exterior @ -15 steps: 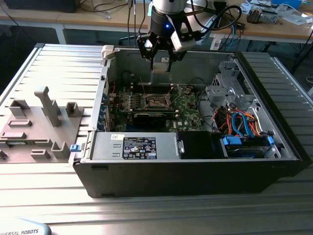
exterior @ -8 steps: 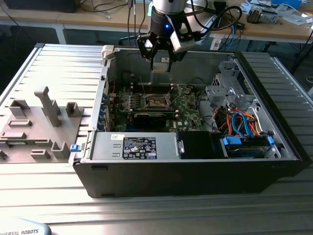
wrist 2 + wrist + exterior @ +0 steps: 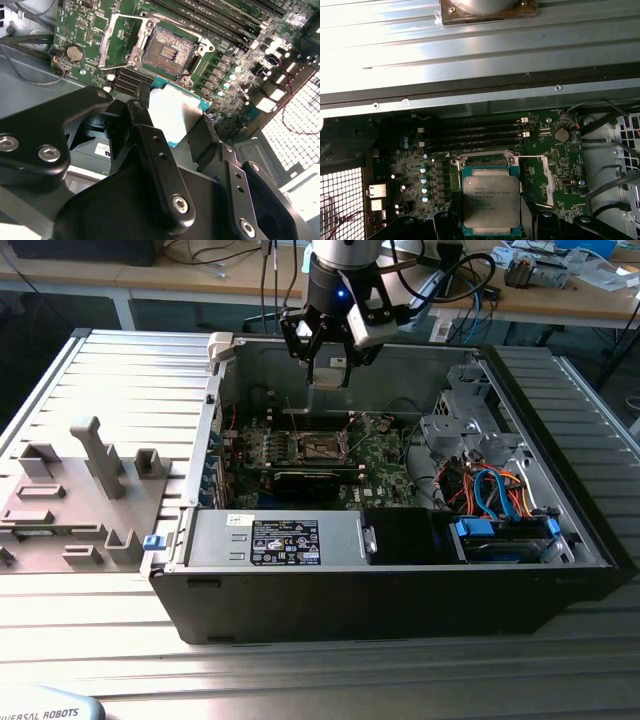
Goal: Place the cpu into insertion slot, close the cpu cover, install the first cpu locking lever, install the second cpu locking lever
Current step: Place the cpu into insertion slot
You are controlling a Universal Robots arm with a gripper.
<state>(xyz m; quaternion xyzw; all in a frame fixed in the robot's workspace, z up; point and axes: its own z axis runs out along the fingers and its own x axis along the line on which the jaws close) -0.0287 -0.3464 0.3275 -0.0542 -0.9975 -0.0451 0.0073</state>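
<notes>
**A:** Which step is in hand?

**B:** The first one, I'd judge: getting the cpu [image 3: 175,112] into place. The gripper [image 3: 328,368] is clamped on it, with a finger on each of two opposite edges. The dull metal top faces both wrist cameras.

**A:** And where is it relative to the socket?

**B:** Not seated. In the exterior view it hangs over the open computer case [image 3: 400,580], well above the motherboard [image 3: 85,20]. In the second wrist view the insertion slot [image 3: 167,50] lies bare, its dark contact field exposed and apart from the chip.

**A:** Is the cover in the way?

**B:** No. The cpu cover [image 3: 112,42] stands swung open to one side of the slot, so the opening is free. Closing it and setting both levers are not yet done.

**A:** What does seating it call for?

**B:** My reading is that the chip's edges need squaring to the slot's silvery rim and centring over it. Then a level descent, because a tilted corner could catch the rim or press unevenly on the contacts. It should be let go only once it lies flat.
</notes>
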